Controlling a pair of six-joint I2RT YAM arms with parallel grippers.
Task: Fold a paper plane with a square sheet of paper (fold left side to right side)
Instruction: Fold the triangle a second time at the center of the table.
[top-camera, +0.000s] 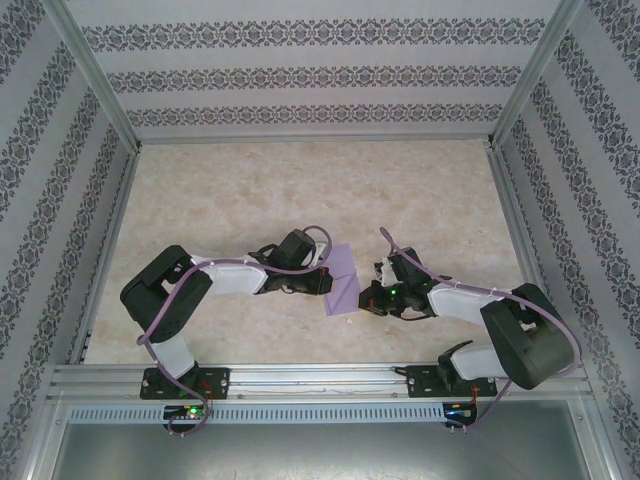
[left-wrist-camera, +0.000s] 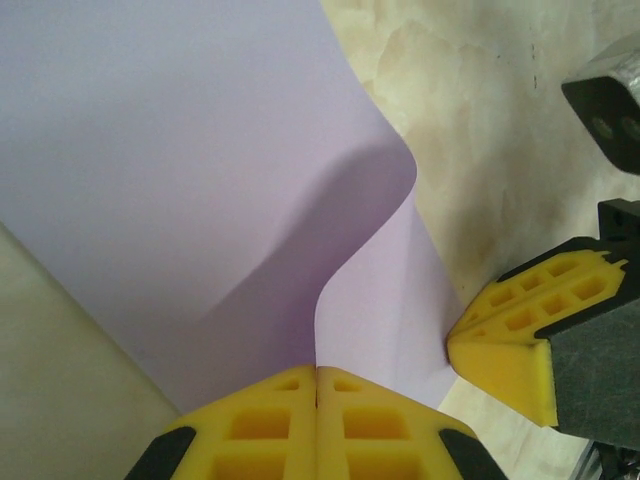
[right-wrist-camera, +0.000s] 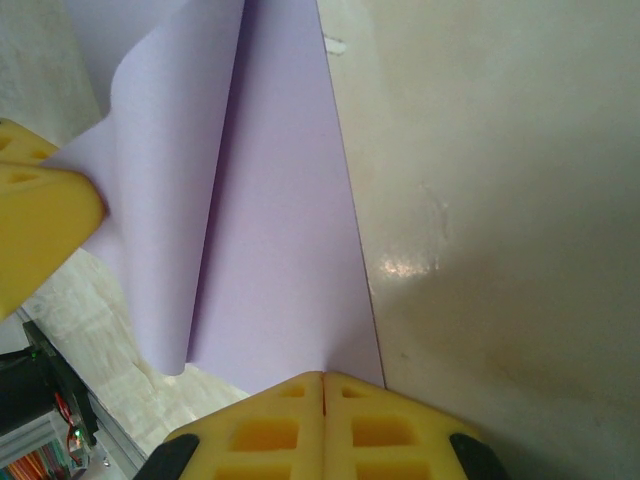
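- On the tabletop (top-camera: 300, 190), just toward 6 o'clock from its centre, lies the sheet (top-camera: 342, 280), lavender and partly doubled over, between the two arms.
- At the sheet's 9 o'clock edge in the top view sits the left claw (top-camera: 318, 278); at its 3 o'clock side, toward 5 o'clock, sits the right claw (top-camera: 368, 297).
- In the left wrist view the left claw (left-wrist-camera: 317, 420) stands at 6 o'clock with its yellow pads pressed together. The sheet's (left-wrist-camera: 180, 170) raised edge runs straight into the seam between them, so it is pinching the sheet.
- From that pinch the paper rises and curls over toward 1 o'clock, casting a soft shadow on the flat layer under it.
- The right claw (left-wrist-camera: 500, 350) shows at 4 o'clock of that view, pads together, its tip touching the flat layer's edge.
- In the right wrist view the right claw (right-wrist-camera: 322, 425) is at 6 o'clock, pressed together, with the sheet's (right-wrist-camera: 280, 220) near corner meeting its tip. I cannot tell whether it nips the paper or only presses on it.
- At 9 o'clock there, the left claw (right-wrist-camera: 60, 180) holds the lifted flap, which arches toward 12 o'clock.
- A small white speck (right-wrist-camera: 335, 45) lies on the tabletop just beside the sheet's straight edge.
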